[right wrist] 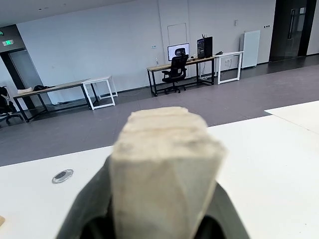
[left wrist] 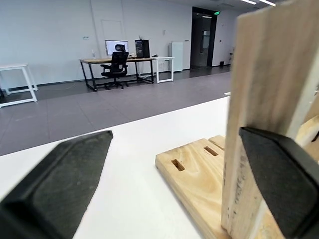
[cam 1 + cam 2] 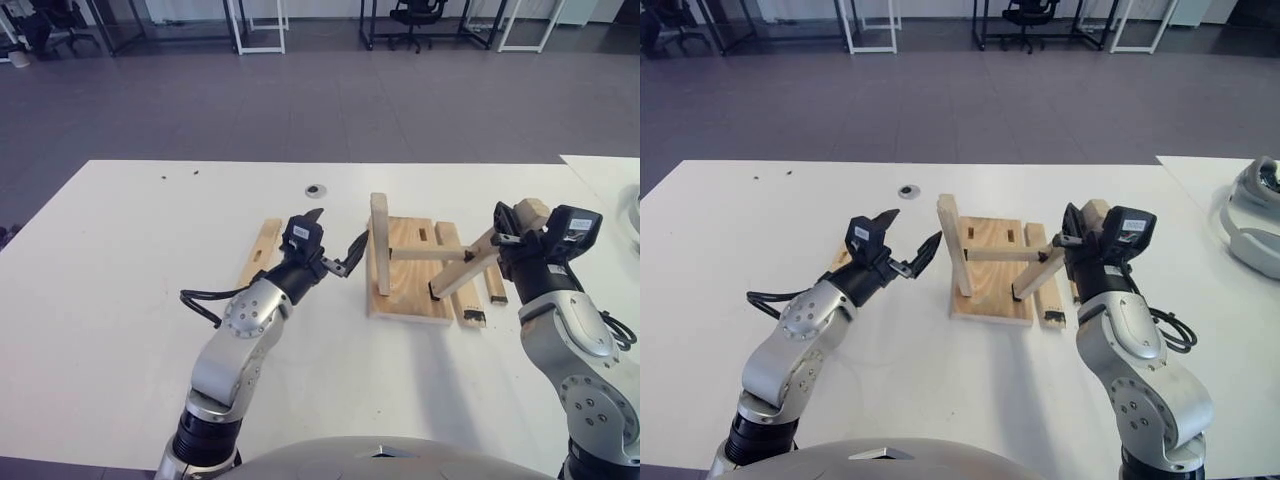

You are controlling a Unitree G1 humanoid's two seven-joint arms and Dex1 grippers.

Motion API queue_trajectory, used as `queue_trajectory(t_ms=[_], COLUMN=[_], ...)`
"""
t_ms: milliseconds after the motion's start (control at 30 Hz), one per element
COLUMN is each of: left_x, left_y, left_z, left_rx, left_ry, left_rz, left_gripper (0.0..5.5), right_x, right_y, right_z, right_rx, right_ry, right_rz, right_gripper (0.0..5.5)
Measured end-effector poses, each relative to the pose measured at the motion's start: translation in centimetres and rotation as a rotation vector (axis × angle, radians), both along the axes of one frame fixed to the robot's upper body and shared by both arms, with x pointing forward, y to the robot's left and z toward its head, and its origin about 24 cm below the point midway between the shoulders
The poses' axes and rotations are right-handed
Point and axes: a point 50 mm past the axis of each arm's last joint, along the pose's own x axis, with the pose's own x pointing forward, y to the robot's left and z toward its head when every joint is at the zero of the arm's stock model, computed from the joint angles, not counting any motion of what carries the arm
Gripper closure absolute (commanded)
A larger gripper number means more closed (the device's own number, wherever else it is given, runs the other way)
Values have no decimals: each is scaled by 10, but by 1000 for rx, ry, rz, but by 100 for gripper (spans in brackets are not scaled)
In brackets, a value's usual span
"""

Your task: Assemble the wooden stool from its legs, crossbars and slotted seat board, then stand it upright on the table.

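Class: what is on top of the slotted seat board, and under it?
An upright leg stands on the seat board; a crossbar joins it to the slanted leg in the right gripper. The board covers the table beneath.

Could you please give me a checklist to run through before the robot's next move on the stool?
1. Right gripper has a firm hold on the tilted leg: ok.
2. Left gripper is open and next to the upright leg: ok.
3. Crossbar spans from one leg to the other: ok.
4. Tilted leg stands straight on the seat board: not ok, it leans.
5. Upright leg is fully seated in the board: cannot tell.
6. Far slots in the board are free: ok.
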Motion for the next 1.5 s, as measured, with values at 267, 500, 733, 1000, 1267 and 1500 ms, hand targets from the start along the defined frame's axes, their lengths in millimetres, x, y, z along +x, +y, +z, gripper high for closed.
queue_trajectory(t_ms=[267, 500, 733, 1000, 1267, 1500], left_x=[4, 5, 4, 0, -27, -31], left_y=[-5, -4, 0, 93, 117, 95], left_z=[5, 2, -1, -10, -49, -64], left_rx=[-5, 22, 56, 20, 229, 451], left_ry=[-19, -12, -22, 20, 174, 242], left_rz=[-12, 69, 105, 217, 49, -320], left_gripper=[81, 81, 81, 81, 81, 81], right_x=[13, 15, 15, -28, -51, 41], right_y=[6, 20, 22, 20, -37, -10], right_z=[-27, -24, -23, -14, -42, -69], right_rx=[-149, -228, -238, -186, -309, -464], right_ry=[172, 124, 108, 54, 343, 153], right_rz=[142, 215, 279, 824, 1047, 1047], right_gripper=[271, 267, 267, 267, 267, 267])
